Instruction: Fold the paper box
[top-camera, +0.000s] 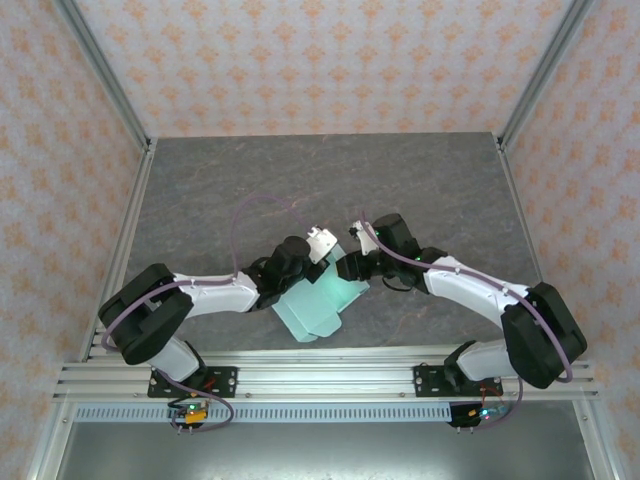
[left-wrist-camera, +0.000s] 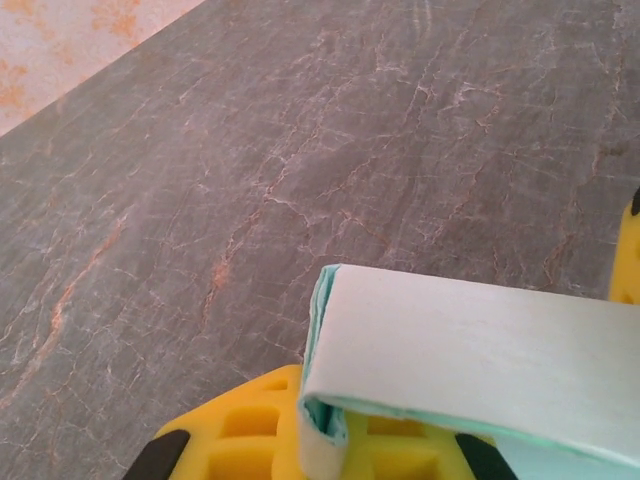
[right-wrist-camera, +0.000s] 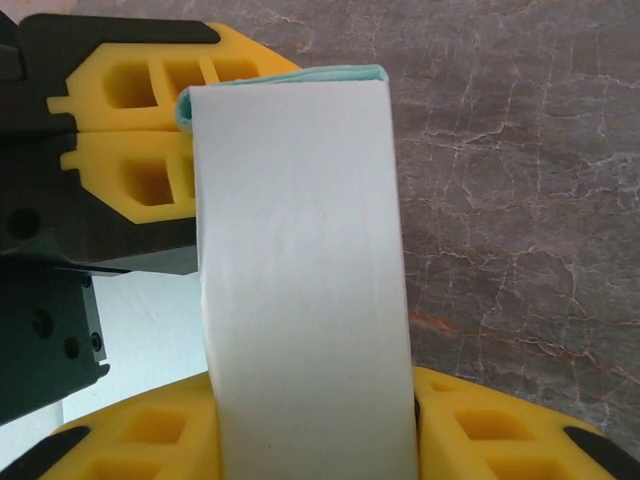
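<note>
- We see the pale mint-blue card paper box (top-camera: 318, 305), partly folded with one panel doubled over, low at the front centre of the grey stone-patterned table (top-camera: 200, 200).
- The left gripper (right-wrist-camera: 170, 135) pinches its folded edge; the right gripper (right-wrist-camera: 315, 445) clasps the panel.

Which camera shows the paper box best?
The top external view: most of the paper box, flaps and outline, shows there. Each wrist view catches a close-up folded strip of it.

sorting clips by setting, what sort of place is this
Most likely a robot test cell in a lab, not a home: a grey stone-look tabletop boxed in by patterned backdrop walls on aluminium posts, with a mounting rail along the near edge.
</note>
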